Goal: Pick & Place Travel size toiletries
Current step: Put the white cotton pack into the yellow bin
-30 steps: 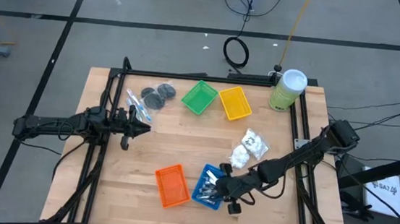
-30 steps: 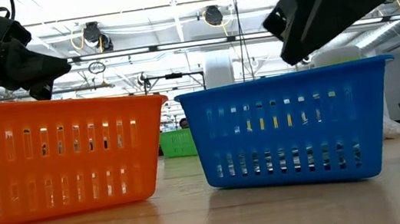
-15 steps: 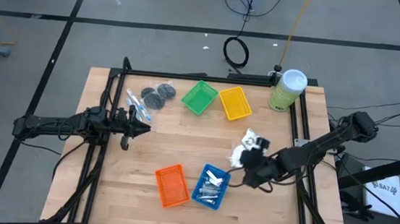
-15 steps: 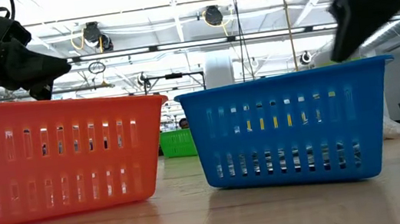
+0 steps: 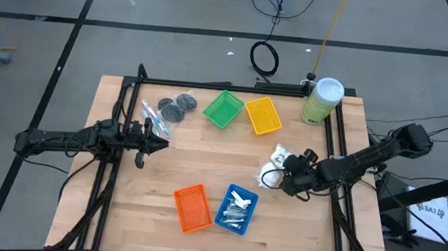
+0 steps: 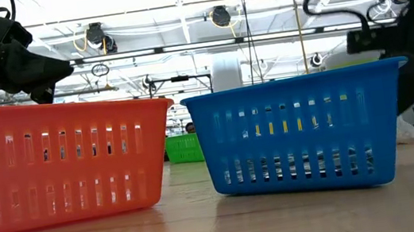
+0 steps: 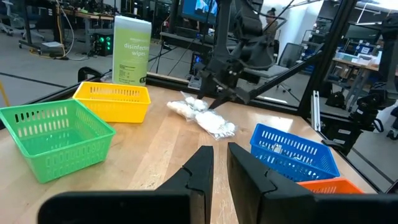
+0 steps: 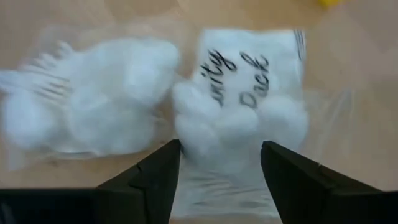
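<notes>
Two white packets with dark print lie flat on the table near its right side; the right wrist view shows them close below. My right gripper is open above them, one finger on each side of the printed packet. Silver foil tubes lie in the blue tray. Dark grey discs and clear sticks lie at the far left. My left gripper waits at the left, its fingers a narrow gap apart, holding nothing.
An orange tray stands beside the blue tray near the front edge. Green and yellow trays sit at the far side, and a pale green canister stands at the far right corner. Bare wood lies in the table's middle.
My right gripper has moved from above the blue tray toward the table's right and far side, and now hangs over the white packets. The silver tubes it had been covering now show in the blue tray.
</notes>
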